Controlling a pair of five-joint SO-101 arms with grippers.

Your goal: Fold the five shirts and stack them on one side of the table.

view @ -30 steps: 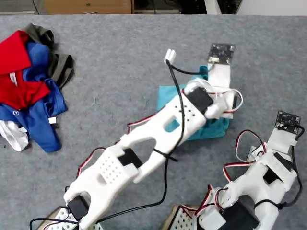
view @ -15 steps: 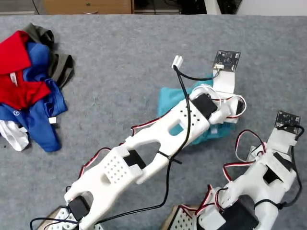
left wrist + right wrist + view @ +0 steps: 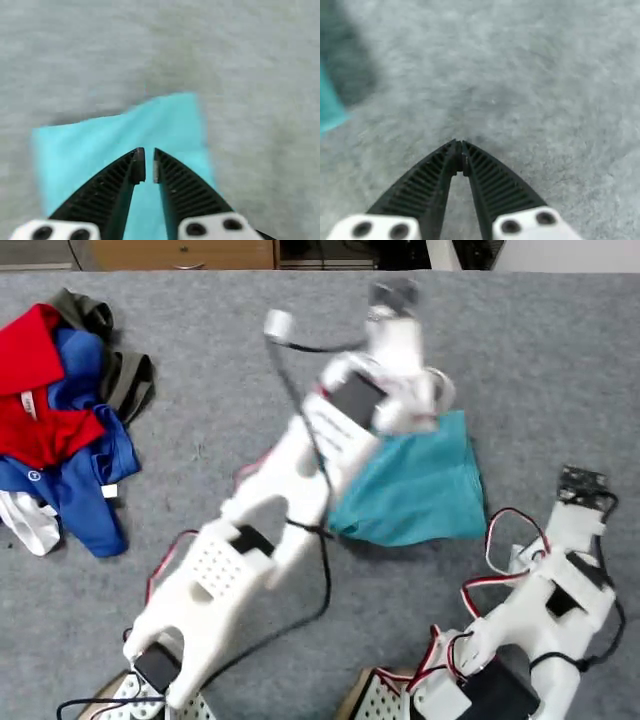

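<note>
The folded teal shirt (image 3: pixel 415 490) lies flat on the grey, felt-covered worktop (image 3: pixel 230 370), right of centre, as a roughly square packet with one corner pointing away from the arms. It carries no visible label or print on its upper face.

The left arm (image 3: pixel 300 470) stretches from the near left edge diagonally across the worktop, and its wrist stands above the far edge of the teal shirt. In the left wrist view, the left tool (image 3: pixel 148 165) hangs over that shirt. It is barely open, with a thin slit between its black ribbed tips and nothing held in it.

The right arm (image 3: pixel 545 610) sits at the near right corner, just beside the near right corner of the teal shirt. In its own view, the right tool (image 3: pixel 461 162) is closed with the tips pressed together and empty. It is over bare grey cover, with a sliver of teal cloth at the side.

The unfolded shirts lie in a loose heap at the far left of the worktop, well apart from the teal one. A red shirt (image 3: pixel 35 390) lies on top, with a blue shirt (image 3: pixel 85 480) under and beside it. An olive-grey shirt (image 3: pixel 115 375) is behind them, and a white shirt (image 3: pixel 30 522) is at the near end.

A white tag (image 3: pixel 108 491) sticks out of the blue shirt, and there is a small pale mark on the red one. The writing on both is too small to read.
</note>
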